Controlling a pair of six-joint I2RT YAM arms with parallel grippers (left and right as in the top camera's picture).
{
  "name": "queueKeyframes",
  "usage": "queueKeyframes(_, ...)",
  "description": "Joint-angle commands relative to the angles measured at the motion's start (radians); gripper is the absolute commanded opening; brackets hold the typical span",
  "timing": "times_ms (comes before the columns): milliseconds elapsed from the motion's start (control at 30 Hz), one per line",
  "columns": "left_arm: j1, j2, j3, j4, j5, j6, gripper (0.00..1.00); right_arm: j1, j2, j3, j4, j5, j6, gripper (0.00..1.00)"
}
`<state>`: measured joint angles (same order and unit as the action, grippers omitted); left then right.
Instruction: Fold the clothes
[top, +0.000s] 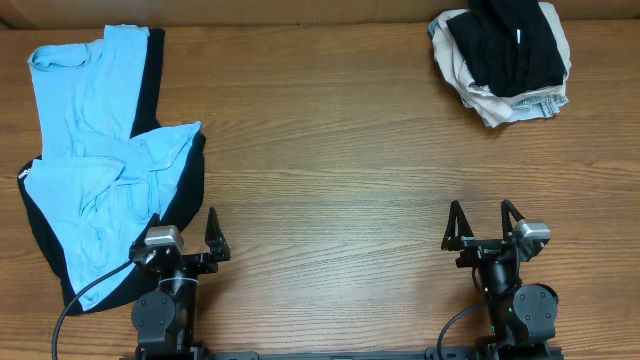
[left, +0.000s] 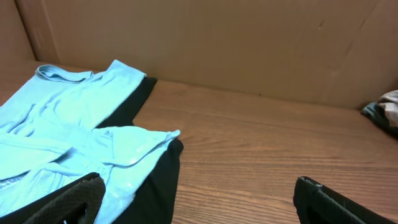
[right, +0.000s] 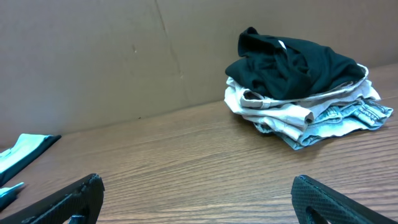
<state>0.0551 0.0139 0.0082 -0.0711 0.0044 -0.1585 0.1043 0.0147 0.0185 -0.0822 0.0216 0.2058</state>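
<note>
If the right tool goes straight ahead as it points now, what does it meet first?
Only bare table at first, then probably the left side of the clothes pile. Overhead, the right tool faces it; its wrist view puts the pile slightly right of centre.

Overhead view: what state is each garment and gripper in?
Black garment: spread out, unfolded, bottom layer.
Light-blue T-shirt: rumpled, unfolded, lying on it.
Clothes pile: heaped, black piece on top.
Left gripper: fingers open, empty.
Right gripper: fingers open, empty.

Light-blue shirt (left: 74, 118) rumpled atop black garment (left: 158, 180); hand (left: 200, 196) spread wide.
</note>
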Motion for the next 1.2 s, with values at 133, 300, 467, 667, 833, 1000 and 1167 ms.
queueKeyframes(133, 0.010, -0.009, 0.038, -0.050, 0.068, -0.007, 1.00, -0.006, -0.012, 0.023, -0.002, -0.099, 0.001, 1.00)
queueKeyframes(300, 0.010, 0.011, 0.177, -0.197, 0.066, -0.006, 1.00, -0.006, -0.011, 0.131, -0.101, -0.102, 0.001, 1.00)
queueKeyframes(467, 0.010, 0.135, 0.342, -0.318, 0.067, -0.006, 1.00, -0.006, 0.015, 0.253, -0.215, -0.102, 0.001, 1.00)
queueKeyframes(667, 0.010, 0.369, 0.528, -0.321, 0.112, -0.006, 1.00, -0.006, 0.110, 0.402, -0.328, -0.102, 0.001, 1.00)
queueKeyframes(833, 0.010, 0.562, 0.674, -0.330, 0.198, -0.007, 1.00, -0.006, 0.236, 0.536, -0.391, -0.102, 0.000, 1.00)
queueKeyframes(1000, 0.010, 0.771, 0.844, -0.459, 0.233, -0.006, 1.00, -0.006, 0.412, 0.697, -0.493, -0.102, 0.000, 1.00)
queueKeyframes(1167, 0.010, 1.010, 1.043, -0.618, 0.231, 0.057, 1.00, -0.006, 0.641, 0.895, -0.674, -0.102, 0.000, 1.00)
